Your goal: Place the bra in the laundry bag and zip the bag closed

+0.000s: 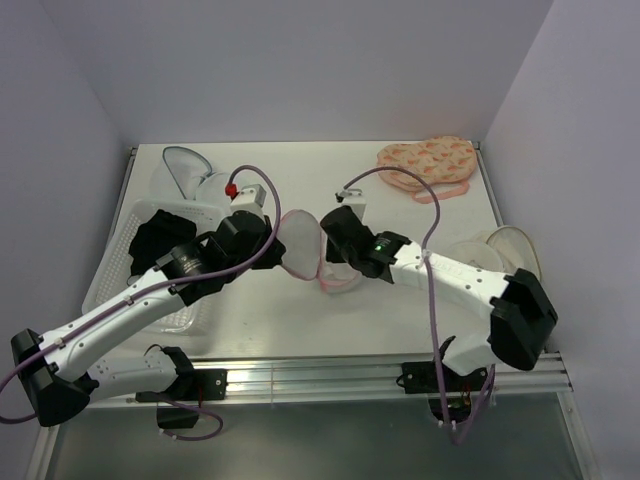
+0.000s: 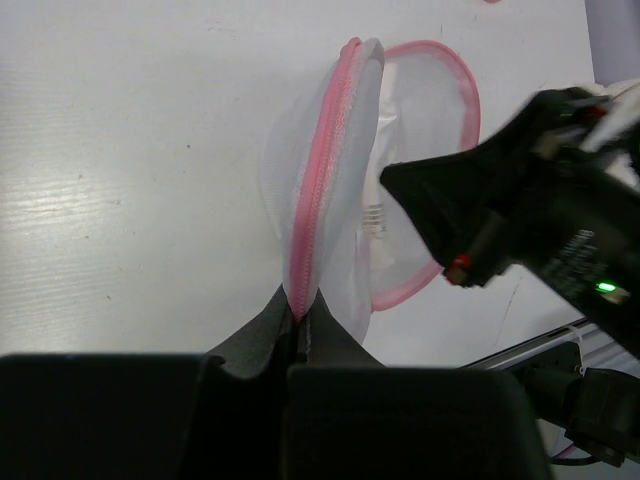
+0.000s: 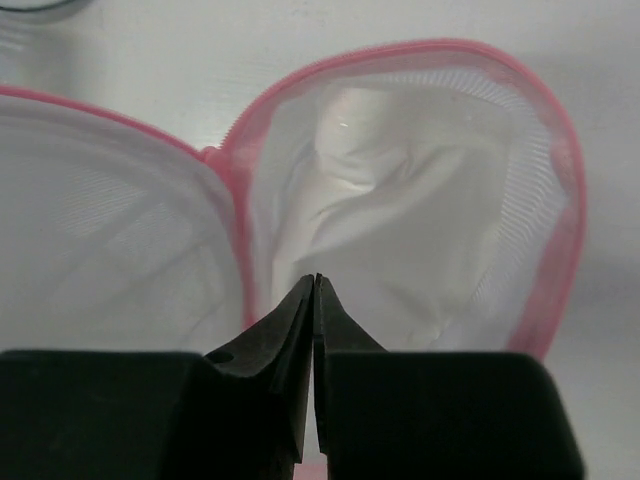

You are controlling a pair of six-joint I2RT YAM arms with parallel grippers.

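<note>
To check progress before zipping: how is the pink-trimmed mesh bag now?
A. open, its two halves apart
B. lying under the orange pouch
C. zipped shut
A: in the right wrist view the laundry bag spreads in two halves with its pale inside showing, and the left gripper pinches its pink zipper edge.

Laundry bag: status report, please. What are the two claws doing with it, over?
Left gripper shut on laundry bag zipper edge. Right gripper shut over open half, grip unclear. Bag unzipped, nothing dark inside.
</note>
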